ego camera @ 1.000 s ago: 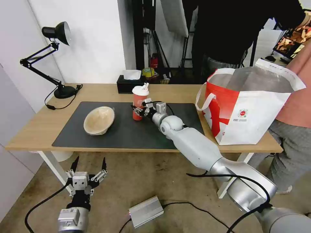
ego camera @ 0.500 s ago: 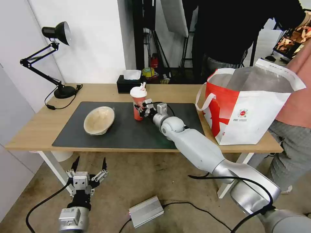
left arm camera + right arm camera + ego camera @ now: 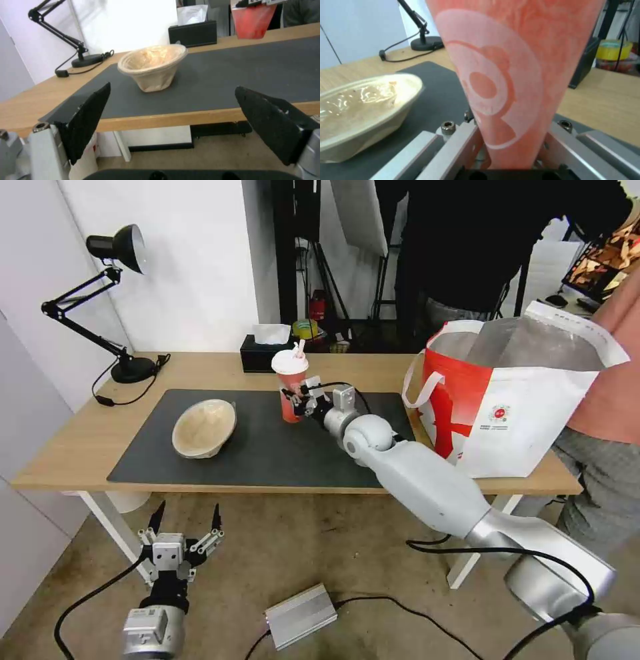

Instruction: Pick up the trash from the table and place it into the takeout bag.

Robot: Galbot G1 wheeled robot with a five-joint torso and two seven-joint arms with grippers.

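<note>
My right gripper (image 3: 296, 403) is shut on the red drink cup (image 3: 291, 385), which has a white lid and is lifted just off the dark mat (image 3: 253, 453) of the table (image 3: 80, 447). Up close, the red cup (image 3: 513, 75) sits squeezed between the gripper's metal jaws. The beige pulp bowl (image 3: 203, 428) rests tilted on the mat to the cup's left, and it shows as bowl (image 3: 153, 66) and bowl (image 3: 363, 110) in the wrist views. The red-and-white takeout bag (image 3: 513, 400) stands open at the table's right end. My left gripper (image 3: 181, 527) hangs open below the table's front edge.
A black tissue box (image 3: 265, 353) sits behind the cup, and a black desk lamp (image 3: 120, 313) stands at the far left. A person in dark clothes stands behind the table; another stands beside the bag at right. A metal box (image 3: 301, 615) and cables lie on the floor.
My right gripper has lifted the red cup off the mat and carried it slightly up and to the right. The bowl, the bag and my left arm have stayed put.
</note>
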